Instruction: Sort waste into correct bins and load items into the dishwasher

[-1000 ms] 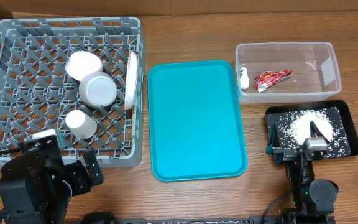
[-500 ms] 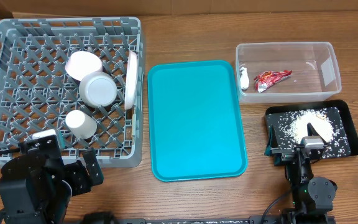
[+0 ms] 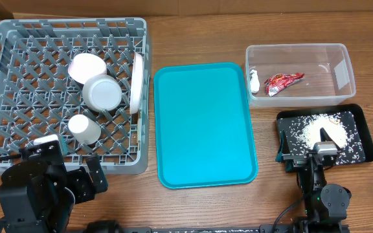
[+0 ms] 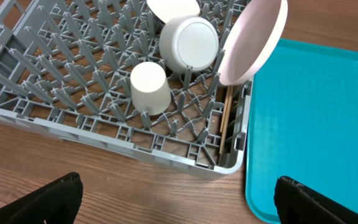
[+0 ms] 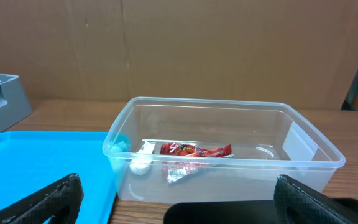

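The grey dish rack (image 3: pixel 18 77) holds the pale pink bowl (image 3: pixel 87 67), the white bowl (image 3: pixel 102 92), the white cup (image 3: pixel 84 129) and the white plate (image 3: pixel 136 83) on edge. In the left wrist view the chopsticks (image 4: pixel 227 115) lie in the rack's near right corner. The clear tub (image 3: pixel 342 61) holds the white tissue (image 3: pixel 254 81) and the red wrapper (image 3: pixel 282 81). Rice (image 3: pixel 313 131) lies in the black tray (image 3: pixel 364 139). My left gripper (image 4: pixel 179 211) is open and empty in front of the rack. My right gripper (image 5: pixel 179 214) is open and empty at the black tray's near edge.
The teal serving tray (image 3: pixel 204 123) lies bare between the rack and the bins. The tub stands directly behind the black tray. Both arm bases sit at the table's front edge. A brown cardboard wall stands behind the table.
My right gripper sank slightly a second ago. Nothing has moved since. The left arm has stayed still.
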Robot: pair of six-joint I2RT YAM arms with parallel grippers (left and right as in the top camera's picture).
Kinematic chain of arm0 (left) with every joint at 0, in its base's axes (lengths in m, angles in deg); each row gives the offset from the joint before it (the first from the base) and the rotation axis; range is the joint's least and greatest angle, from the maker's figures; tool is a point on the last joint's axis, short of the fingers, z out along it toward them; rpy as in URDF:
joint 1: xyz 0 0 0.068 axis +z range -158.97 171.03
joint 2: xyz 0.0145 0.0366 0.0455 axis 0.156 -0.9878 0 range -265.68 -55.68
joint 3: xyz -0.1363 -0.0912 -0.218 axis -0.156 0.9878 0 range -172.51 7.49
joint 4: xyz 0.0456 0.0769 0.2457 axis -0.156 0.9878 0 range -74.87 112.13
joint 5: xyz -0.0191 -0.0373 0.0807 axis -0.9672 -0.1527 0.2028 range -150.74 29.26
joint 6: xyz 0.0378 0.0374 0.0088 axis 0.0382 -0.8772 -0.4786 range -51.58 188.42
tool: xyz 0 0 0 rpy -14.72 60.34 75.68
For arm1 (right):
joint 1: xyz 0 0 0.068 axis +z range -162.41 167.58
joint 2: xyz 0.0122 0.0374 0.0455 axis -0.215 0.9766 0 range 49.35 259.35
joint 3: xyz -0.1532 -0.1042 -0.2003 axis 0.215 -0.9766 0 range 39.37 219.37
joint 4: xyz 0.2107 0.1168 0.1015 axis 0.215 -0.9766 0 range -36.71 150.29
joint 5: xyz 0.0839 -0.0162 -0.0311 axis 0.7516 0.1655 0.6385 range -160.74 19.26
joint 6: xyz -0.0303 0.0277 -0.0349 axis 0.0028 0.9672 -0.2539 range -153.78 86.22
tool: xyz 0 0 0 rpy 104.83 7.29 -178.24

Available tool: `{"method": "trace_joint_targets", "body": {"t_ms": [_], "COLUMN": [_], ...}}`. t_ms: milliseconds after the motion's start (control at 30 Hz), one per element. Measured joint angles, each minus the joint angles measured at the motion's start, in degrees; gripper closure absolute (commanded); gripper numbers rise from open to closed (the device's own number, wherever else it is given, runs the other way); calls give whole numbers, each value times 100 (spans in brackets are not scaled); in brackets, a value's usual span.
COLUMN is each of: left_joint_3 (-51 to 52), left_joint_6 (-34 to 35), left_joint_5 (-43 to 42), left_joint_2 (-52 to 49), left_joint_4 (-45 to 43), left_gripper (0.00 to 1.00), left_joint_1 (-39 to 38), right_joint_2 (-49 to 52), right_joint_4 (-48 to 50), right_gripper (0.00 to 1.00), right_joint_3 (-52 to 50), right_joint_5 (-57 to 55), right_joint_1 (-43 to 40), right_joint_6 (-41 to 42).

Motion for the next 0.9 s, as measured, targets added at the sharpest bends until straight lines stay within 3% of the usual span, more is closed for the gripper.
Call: {"method": "trace_joint_targets", "body": {"t_ms": [500,900], "left_joint_3": [28,2535], "left_joint_6": [-133,-136], "left_joint_5": [138,-2], "left_joint_2": [85,1609], "left_joint_4": [-87,-3340], "left_gripper": [0,0], "left_joint_1": [0,-221], "right_joint_2": [0,0], "right_joint_4": [-4,-2], "right_gripper": [0,0], "right_joint_3": [0,0], "right_joint_5": [0,0], "right_joint_1": [0,-4], "right_joint_6": [0,-2]}}
